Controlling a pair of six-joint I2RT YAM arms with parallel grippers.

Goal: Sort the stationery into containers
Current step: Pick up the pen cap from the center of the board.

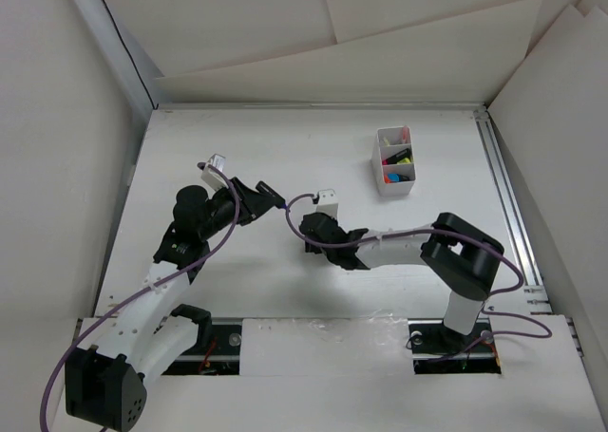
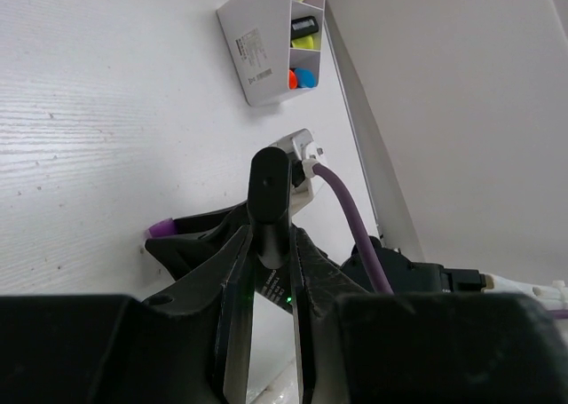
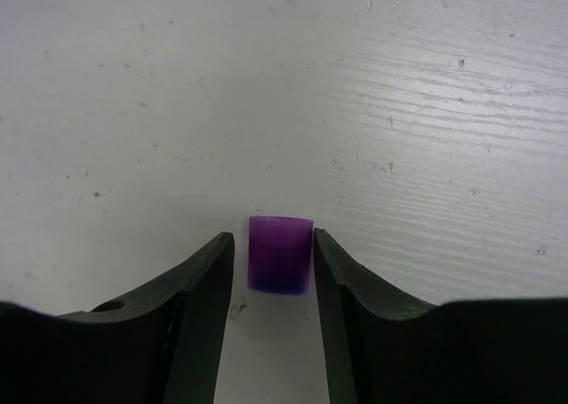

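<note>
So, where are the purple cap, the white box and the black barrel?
purple cap (image 3: 280, 253): right wrist view, on its side wall.
white box (image 1: 397, 189): top external view, on its near end wall.
black barrel (image 2: 269, 213): left wrist view, on its shaft.

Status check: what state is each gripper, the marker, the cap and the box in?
left gripper: shut on black marker.
black marker: clamped, sticking out forward.
right gripper: open, straddling purple cap.
purple cap: upright, not clamped.
white box: open-topped, partly filled.
</note>
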